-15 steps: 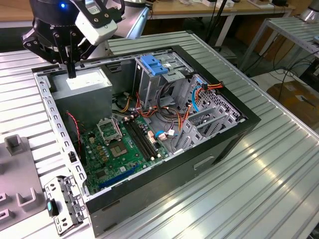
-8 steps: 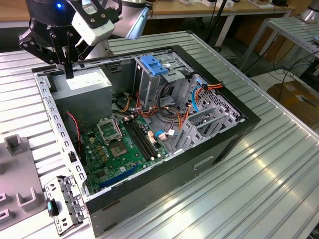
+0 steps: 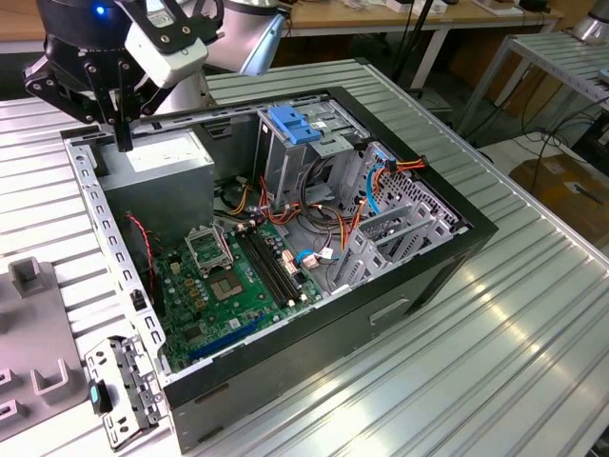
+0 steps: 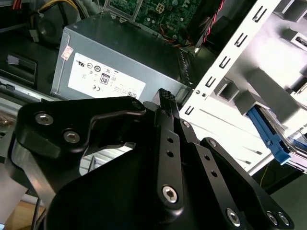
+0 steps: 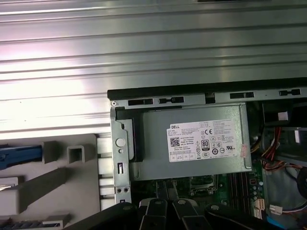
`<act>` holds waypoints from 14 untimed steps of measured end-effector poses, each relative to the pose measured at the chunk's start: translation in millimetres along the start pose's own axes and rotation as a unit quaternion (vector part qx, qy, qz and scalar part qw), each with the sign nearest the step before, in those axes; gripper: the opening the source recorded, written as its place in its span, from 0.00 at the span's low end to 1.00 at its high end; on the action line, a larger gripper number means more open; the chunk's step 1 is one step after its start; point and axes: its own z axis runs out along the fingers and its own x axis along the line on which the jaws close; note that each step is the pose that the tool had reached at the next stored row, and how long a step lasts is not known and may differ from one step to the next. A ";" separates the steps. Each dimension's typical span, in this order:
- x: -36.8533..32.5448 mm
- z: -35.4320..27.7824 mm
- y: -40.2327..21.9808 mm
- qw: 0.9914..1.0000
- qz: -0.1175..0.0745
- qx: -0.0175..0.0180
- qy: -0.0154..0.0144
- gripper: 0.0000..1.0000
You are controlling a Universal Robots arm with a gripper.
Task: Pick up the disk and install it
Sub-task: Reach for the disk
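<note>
One tool [image 3: 123,141] hangs over the grey power supply [image 3: 157,167] at the exterior view's left end of the open computer case [image 3: 419,286]. Its fingers are pressed together with nothing between them. The disk [image 5: 19,156], edged in bright blue, lies in a grey holder [image 5: 62,175] on the ribbed metal bench [image 3: 514,362], just outside the case wall and apart from the tool.

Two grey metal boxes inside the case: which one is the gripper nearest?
The power supply, the labelled box in the case corner, right by the gripper; the drive cage carries a blue latch plate.
</note>
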 end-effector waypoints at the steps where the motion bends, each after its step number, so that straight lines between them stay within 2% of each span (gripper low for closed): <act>1: 1.0 0.0 0.4 1.000 0.000 0.000 0.000 0.11; 14: 10.8 0.1 4.1 1.000 0.000 0.000 0.000 0.11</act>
